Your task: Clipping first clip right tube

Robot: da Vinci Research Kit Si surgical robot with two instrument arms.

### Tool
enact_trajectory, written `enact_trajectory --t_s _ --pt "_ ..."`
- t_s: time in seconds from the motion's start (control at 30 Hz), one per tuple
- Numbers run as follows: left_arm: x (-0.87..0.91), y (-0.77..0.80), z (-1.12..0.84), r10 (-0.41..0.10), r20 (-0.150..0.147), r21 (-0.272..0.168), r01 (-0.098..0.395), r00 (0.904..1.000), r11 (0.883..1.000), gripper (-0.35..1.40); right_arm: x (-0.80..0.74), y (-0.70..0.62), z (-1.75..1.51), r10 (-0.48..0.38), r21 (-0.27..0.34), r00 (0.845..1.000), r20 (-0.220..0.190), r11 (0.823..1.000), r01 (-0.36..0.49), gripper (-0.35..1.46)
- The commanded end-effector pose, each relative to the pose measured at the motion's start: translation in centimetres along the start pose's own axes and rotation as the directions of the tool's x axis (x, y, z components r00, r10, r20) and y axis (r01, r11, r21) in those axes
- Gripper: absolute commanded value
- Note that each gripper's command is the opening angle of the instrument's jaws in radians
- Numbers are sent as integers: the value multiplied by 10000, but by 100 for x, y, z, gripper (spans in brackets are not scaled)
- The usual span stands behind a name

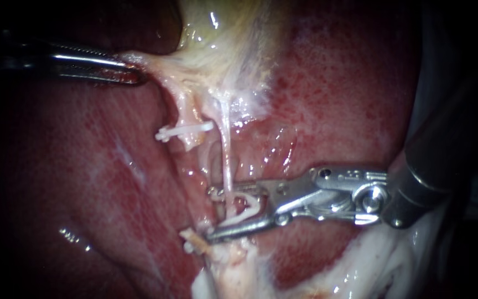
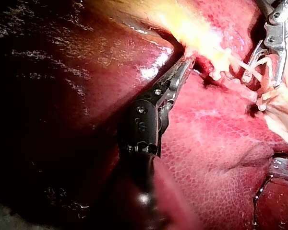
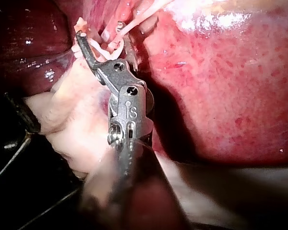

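Though thin, stands out pale against the liver (image 1: 333, 99): right tube (image 1: 227, 155), strung from the gallbladder (image 1: 222, 44) into a white clip (image 1: 238, 217). Clip held from both sides by the wide-spread jaws of the right instrument (image 1: 211, 214). Just left of the right tube, left tube (image 1: 186, 113) under a closed clip (image 1: 186, 131). Farther left of it, left instrument (image 1: 136, 72), jaws clamped on gallbladder edge.

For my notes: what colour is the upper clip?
The upper clip is white; endoscope view shows it best.

Left instrument (image 1: 131, 73) shaft vanishes into darkness.
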Motion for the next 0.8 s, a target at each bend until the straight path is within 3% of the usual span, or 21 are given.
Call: enact_trajectory --t_s 0.03,0.17,0.43,0.7,0.8 --pt "0 0 0 -3 1 -7 3 10000 10000 -35 5 -3 -1 92 131 9999 -67 9999 -91 49" --pt "-1 -1 0 -2 1 -8 2 10000 10000 -35 19 -16 -3 448 579 9980 -439 9974 -422 49" --pt "-1 -1 0 -2 1 -9 2 10000 10000 -35 28 -22 -11 604 778 9967 -535 9954 -561 41" --pt "-1 -1 0 -2 1 -9 2 10000 10000 -35 23 -15 -21 578 950 9973 -454 9941 -533 8" --pt "-1 -1 0 -2 1 -10 2 10000 10000 -35 22 -14 -23 559 1028 9976 -418 9934 -513 -16"
